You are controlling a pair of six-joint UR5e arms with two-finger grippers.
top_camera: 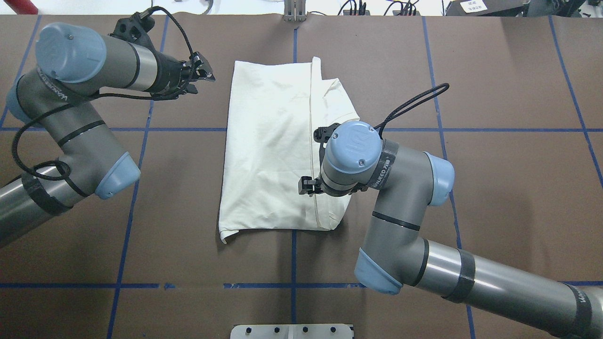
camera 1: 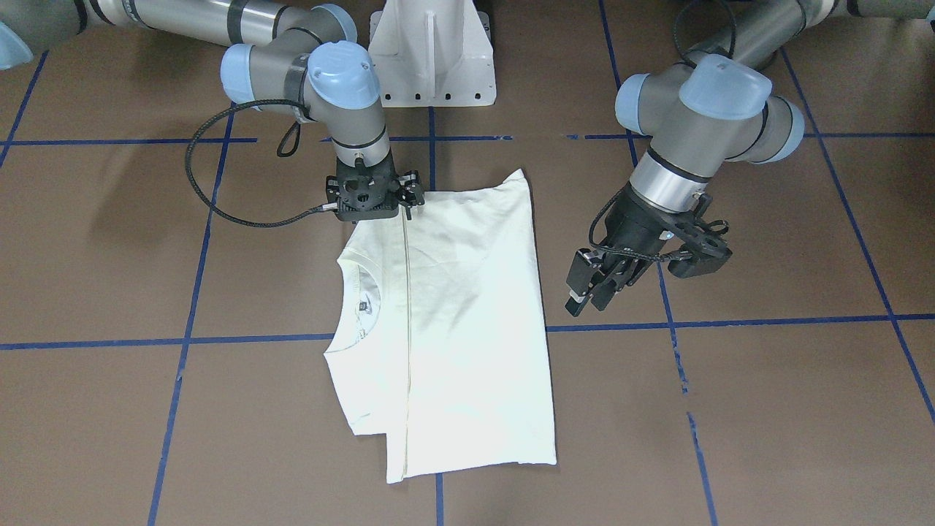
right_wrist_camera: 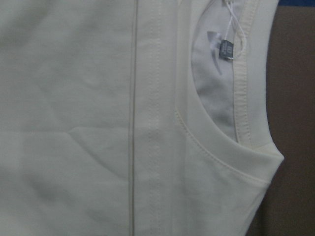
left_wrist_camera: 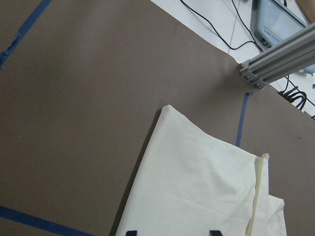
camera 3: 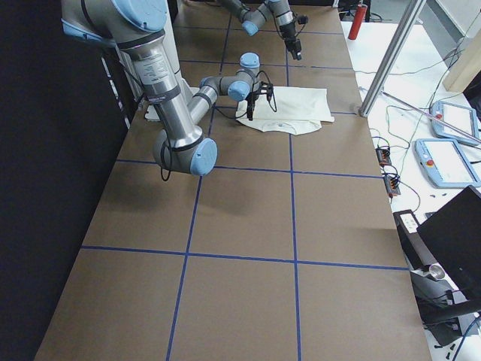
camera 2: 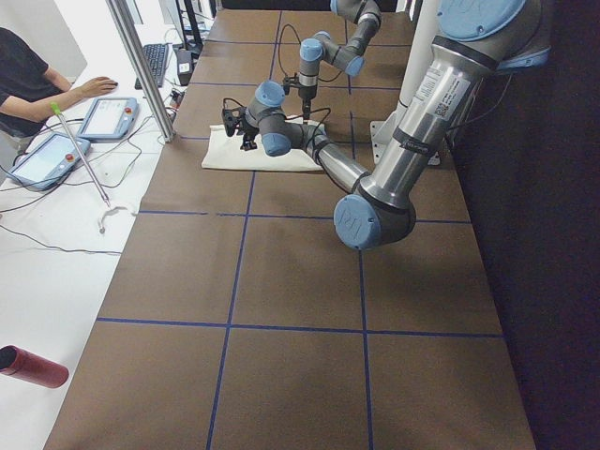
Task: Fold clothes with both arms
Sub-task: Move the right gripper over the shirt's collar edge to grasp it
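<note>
The cream-white T-shirt (camera 1: 467, 329) lies flat and folded lengthwise on the brown table (top_camera: 494, 188), its print hidden. Its collar (camera 1: 358, 299) points to the robot's right. My right gripper (camera 1: 372, 199) points straight down onto the shirt's edge nearest the robot, beside the fold seam. Its fingers, below the wrist (top_camera: 351, 157), are open. The right wrist view shows only the shirt (right_wrist_camera: 98, 123) and collar (right_wrist_camera: 236, 98) very close. My left gripper (camera 1: 584, 296) hovers beside the shirt's folded edge, open and empty. Its view shows the shirt corner (left_wrist_camera: 206, 191).
The white pedestal base (camera 1: 432, 55) stands at the robot's side of the table. An aluminium post (left_wrist_camera: 280, 59) rises at the far edge, with cables and tablets (camera 2: 108, 117) behind it. An operator (camera 2: 28, 75) sits there. Blue tape lines cross the table.
</note>
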